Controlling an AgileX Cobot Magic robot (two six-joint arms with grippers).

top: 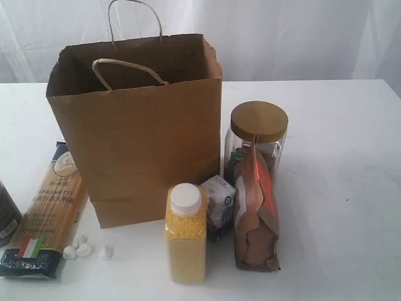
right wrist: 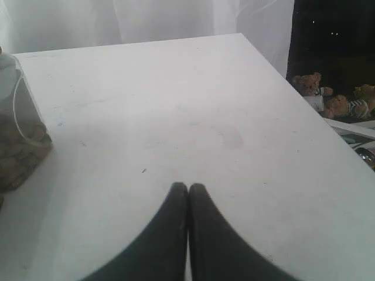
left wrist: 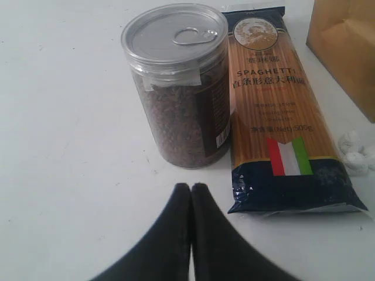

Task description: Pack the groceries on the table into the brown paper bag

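Note:
The brown paper bag (top: 141, 125) stands open and upright on the white table (top: 338, 188). Left of it lies the spaghetti packet (top: 50, 213), with the dark jar (top: 6, 213) at the view's edge and small white lumps (top: 84, 249) beside it. In front stand the yellow-filled bottle (top: 185, 235), the white-blue carton (top: 219, 205), the brown pouch (top: 255, 216) and the gold-lidded glass jar (top: 258, 135). My left gripper (left wrist: 191, 188) is shut and empty, just short of the dark jar (left wrist: 179, 88) and the spaghetti packet (left wrist: 278, 111). My right gripper (right wrist: 188, 188) is shut over bare table (right wrist: 176, 105).
The table's far edge and right corner (right wrist: 243, 36) show in the right wrist view, with soft toys (right wrist: 328, 96) beyond it. A clear container (right wrist: 17, 129) sits at that view's edge. A white curtain (top: 282, 31) hangs behind the table.

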